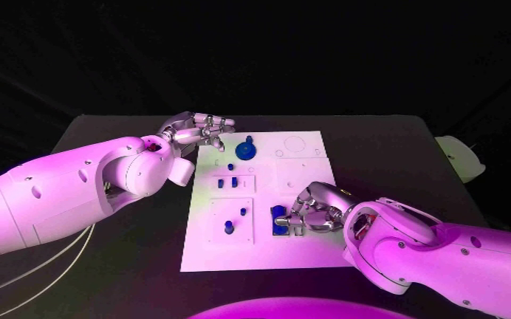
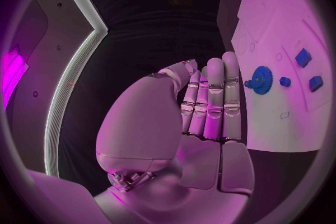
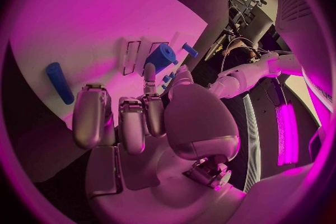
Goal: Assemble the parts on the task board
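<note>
Blue part [image 1: 281, 220] under right hand [image 1: 310, 212] (touching)

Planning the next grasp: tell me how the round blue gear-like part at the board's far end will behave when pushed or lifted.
The round blue gear-like part looks rigid and probably light. Its toothed rim should give fingers grip. It lies flat on the task board, so a push likely slides rather than rolls it.

black table [image 1: 128, 131], dark backdrop

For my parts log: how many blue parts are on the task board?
8 visible: gear and peg far end; two blocks mid-board; two pieces nearer; one part under right hand, another beyond it. More may be hidden.
</note>
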